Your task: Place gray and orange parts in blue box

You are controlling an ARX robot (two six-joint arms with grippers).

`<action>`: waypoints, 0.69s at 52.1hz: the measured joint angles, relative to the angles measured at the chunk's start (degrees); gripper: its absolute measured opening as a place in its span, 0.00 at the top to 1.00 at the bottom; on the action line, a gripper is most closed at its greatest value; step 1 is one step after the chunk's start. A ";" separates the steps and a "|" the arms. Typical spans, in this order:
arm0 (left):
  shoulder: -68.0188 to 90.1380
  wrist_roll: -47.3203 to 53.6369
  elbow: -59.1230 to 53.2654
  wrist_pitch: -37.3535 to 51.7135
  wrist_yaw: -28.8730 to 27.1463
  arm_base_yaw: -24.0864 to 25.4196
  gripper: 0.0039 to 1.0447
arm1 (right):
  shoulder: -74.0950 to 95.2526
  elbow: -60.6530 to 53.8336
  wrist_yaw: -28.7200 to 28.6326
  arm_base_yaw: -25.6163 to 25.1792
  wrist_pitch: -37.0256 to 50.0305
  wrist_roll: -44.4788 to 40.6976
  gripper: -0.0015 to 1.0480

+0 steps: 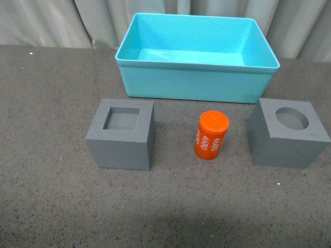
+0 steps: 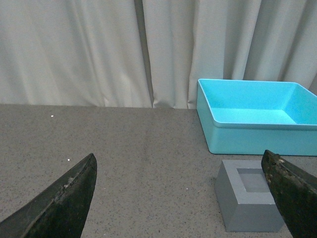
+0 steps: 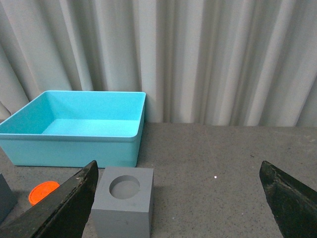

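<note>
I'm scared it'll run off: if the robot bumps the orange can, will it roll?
Probably not at first: the orange cylinder stands upright on its flat end on the table. It is taller than wide, so a high bump might tip it, and its round side would then likely roll. Its surface looks smooth, perhaps slippery to grip.

Matt gray cubes (image 1: 121, 135), smooth plastic blue box (image 1: 196, 82), glossy orange cylinder (image 1: 211, 135), speckled tabletop (image 1: 46, 103)

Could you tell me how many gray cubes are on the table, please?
2: the square-recess cube left of the orange cylinder, the round-recess cube right of it.
</note>
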 joint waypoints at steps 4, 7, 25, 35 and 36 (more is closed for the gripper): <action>0.00 0.00 0.00 0.00 0.00 0.00 0.06 | 0.00 0.00 0.00 0.00 0.00 0.00 0.09; 0.00 0.00 0.00 0.00 0.00 0.00 0.06 | 0.00 0.00 0.00 0.00 0.00 0.00 0.09; 0.00 0.00 0.00 0.00 0.00 0.00 0.06 | 0.00 0.00 0.00 0.00 0.00 0.00 0.09; 0.00 0.00 0.00 0.00 0.00 0.00 0.06 | 0.00 0.00 0.00 0.00 0.00 0.00 0.09; 0.00 0.00 0.00 0.00 0.00 0.00 0.06 | 0.00 0.00 0.00 0.00 0.00 0.00 0.09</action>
